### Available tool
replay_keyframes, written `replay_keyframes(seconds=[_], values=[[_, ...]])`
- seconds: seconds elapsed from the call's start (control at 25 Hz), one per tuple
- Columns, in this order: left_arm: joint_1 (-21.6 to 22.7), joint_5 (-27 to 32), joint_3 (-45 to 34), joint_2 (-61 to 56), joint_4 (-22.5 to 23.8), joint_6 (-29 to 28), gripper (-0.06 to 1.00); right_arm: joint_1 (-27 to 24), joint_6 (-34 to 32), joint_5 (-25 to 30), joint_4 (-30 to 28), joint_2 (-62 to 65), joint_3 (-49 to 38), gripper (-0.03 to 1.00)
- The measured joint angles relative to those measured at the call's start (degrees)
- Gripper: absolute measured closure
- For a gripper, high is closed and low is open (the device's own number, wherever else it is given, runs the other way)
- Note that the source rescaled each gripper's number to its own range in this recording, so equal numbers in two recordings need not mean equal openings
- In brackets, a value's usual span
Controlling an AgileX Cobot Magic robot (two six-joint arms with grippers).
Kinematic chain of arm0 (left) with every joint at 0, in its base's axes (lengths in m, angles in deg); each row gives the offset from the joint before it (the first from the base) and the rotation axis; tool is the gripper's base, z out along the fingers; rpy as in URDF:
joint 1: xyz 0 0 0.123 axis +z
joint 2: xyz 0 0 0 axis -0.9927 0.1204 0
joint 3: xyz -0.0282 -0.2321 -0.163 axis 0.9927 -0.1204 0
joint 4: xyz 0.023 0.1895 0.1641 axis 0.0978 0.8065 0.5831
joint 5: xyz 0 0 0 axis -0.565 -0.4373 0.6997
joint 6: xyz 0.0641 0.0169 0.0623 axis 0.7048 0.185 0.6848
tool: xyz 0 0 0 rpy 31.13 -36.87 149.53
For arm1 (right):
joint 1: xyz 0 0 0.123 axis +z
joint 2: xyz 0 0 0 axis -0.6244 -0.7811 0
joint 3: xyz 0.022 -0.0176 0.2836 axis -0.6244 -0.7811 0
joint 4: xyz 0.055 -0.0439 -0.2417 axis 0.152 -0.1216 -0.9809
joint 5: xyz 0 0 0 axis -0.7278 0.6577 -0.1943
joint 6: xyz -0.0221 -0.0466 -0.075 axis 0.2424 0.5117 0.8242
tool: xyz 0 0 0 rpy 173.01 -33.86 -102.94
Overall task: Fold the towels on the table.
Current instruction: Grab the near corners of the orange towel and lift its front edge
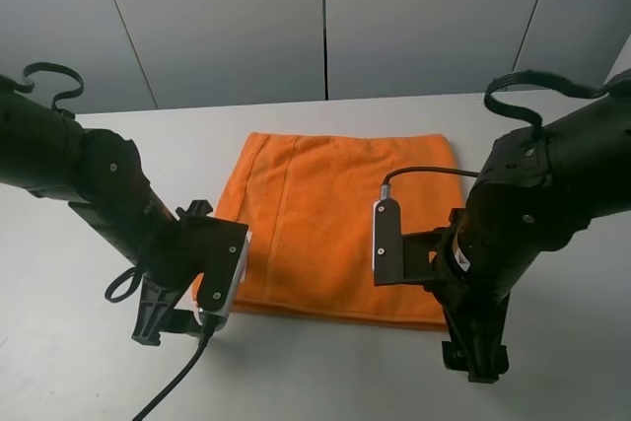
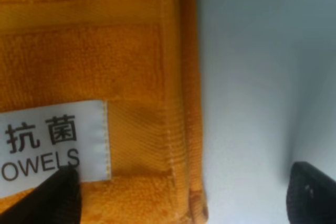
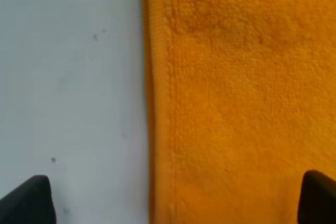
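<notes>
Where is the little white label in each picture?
Exterior high: the label is not visible on the orange towel.
Left wrist: the label lies on the towel just inside its hemmed corner, next to one dark fingertip.
Right wrist: not in it; only plain towel and table.
Shared landmark: the towel's stitched hem where orange meets white table.

Pale grey wall panels point(image 1: 227, 17) fill the background, divided by thin dark seams point(image 1: 324, 22), some slanted.
</notes>
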Motion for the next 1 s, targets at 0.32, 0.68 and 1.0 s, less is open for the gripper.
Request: replay_keyframes(seconds=[0.32,0.68,1.0], values=[[0.0,-0.1,0.0,1.2,0.1,0.0,-0.06,0.0,-0.1,-0.6,0.0,-2.1,0.0,-0.03],[0.0,0.2,0.3,2.7,-0.1,-0.1,-0.06,0.0,-0.1,-1.3,0.0,-4.4,0.1,-0.03],[0.0,0.2,0.4,2.9,-0.2,-0.3,-0.06,0.0,0.2,-0.4,0.1,-5.8,0.7,-0.03]])
